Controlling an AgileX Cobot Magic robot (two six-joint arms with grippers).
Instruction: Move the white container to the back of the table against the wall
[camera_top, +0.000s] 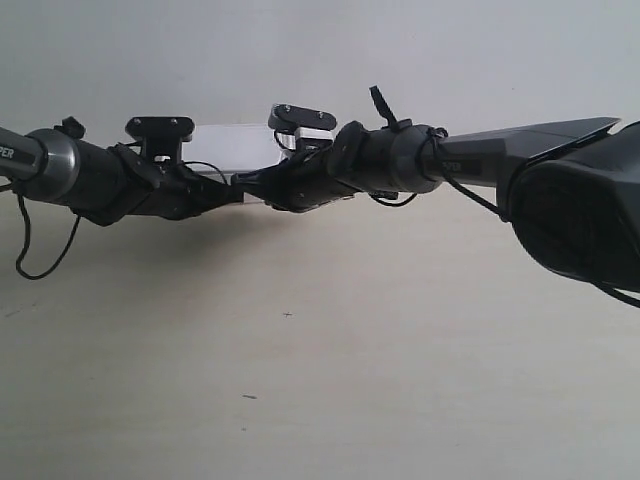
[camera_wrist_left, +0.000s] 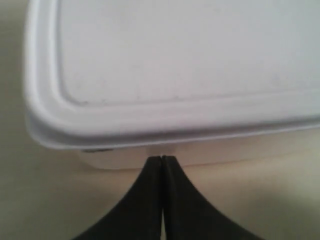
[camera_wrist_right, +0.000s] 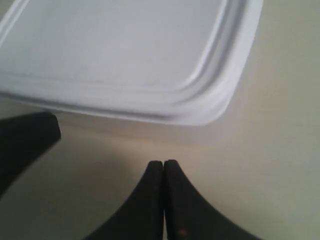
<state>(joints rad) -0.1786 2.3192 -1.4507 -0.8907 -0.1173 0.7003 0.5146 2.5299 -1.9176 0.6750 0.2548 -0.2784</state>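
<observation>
The white container (camera_top: 236, 148) lies flat at the far side of the table (camera_top: 350, 350), close to the wall (camera_top: 320, 50), and both arms cover its front. In the left wrist view its rimmed lid (camera_wrist_left: 190, 55) fills the upper part of the picture. My left gripper (camera_wrist_left: 162, 158) is shut and empty, its tips pressed against the container's side wall just under the lid rim. My right gripper (camera_wrist_right: 163, 162) is also shut and empty. It rests low over the table a short gap from a rounded corner of the container (camera_wrist_right: 215, 100).
The arm at the exterior view's left (camera_top: 90, 180) and the arm at the exterior view's right (camera_top: 420, 160) meet in front of the container. A dark part of the other arm (camera_wrist_right: 25, 140) shows beside my right gripper. Bare tabletop lies nearer the camera.
</observation>
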